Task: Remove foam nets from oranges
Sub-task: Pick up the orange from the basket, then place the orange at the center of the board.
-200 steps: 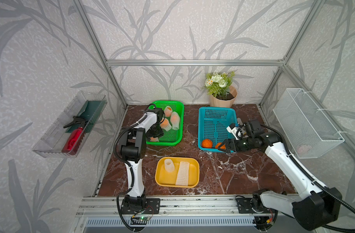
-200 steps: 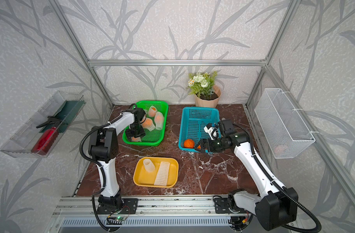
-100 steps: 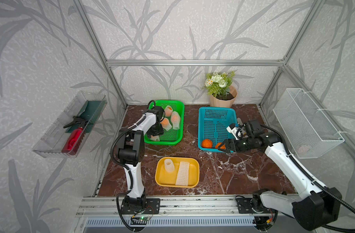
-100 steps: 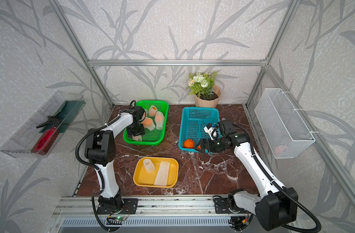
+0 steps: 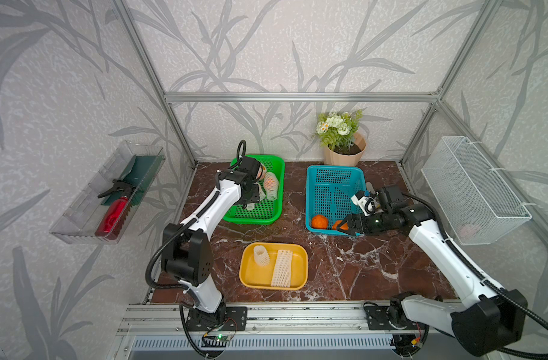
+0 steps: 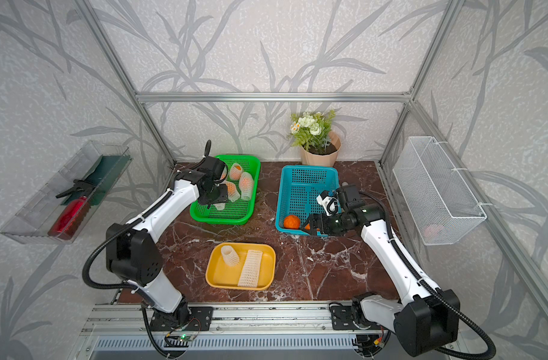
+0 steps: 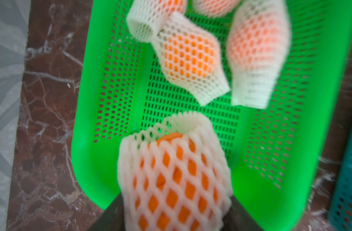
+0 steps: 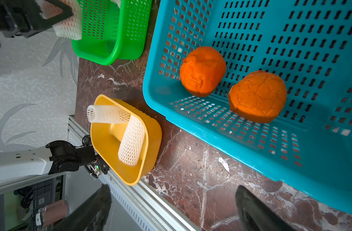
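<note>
**Left wrist view: netted orange gripped, open end pointing away**

Left wrist view shows the left gripper [image 7: 174, 210] closed partway on a netted orange [image 7: 174, 176] over the green basket [image 7: 85, 160], with a dark finger [image 7: 109, 218] on each side of the net. The net's long axis runs straight out from the wrist, and its loose open end juts past the fruit, away from the jaws. I judge that a pull would need that free end.

The right gripper [image 5: 343, 226] is empty, with its jaws spread wide. It hangs at the near rim of the blue basket [image 8: 211, 128] by two bare oranges [image 8: 202, 71], well apart from the held fruit, so it would likely have to cross over. Two empty nets [image 8: 132, 140] lie in the yellow tray [image 8: 151, 128].

Blur softens the other netted oranges [image 7: 188, 58]. Whether the held fruit is clear of the basket floor cannot be told. In both top views the gripper mostly hides it.
</note>
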Robot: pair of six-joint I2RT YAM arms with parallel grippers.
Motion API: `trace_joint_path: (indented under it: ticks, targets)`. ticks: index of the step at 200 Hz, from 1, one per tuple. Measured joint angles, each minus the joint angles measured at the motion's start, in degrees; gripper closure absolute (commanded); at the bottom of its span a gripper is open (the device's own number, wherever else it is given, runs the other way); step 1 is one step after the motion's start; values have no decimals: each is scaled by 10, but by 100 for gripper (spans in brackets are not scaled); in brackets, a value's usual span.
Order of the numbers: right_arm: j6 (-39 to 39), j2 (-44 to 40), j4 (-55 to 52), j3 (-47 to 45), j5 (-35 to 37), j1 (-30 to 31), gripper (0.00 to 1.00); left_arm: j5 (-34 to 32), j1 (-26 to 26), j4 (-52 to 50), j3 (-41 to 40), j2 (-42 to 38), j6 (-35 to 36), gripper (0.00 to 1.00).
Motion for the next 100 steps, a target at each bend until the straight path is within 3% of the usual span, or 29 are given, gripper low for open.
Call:
trace_joint_path:
  ticks: [52, 100]
  targets:
    - [49, -30, 2, -2, 3, 0, 5, -4, -114, 12, -5, -101, 22, 41]
    - [83, -71, -8, -25, 21, 0, 5, 5, -280, 16, -23, -120, 19, 42]
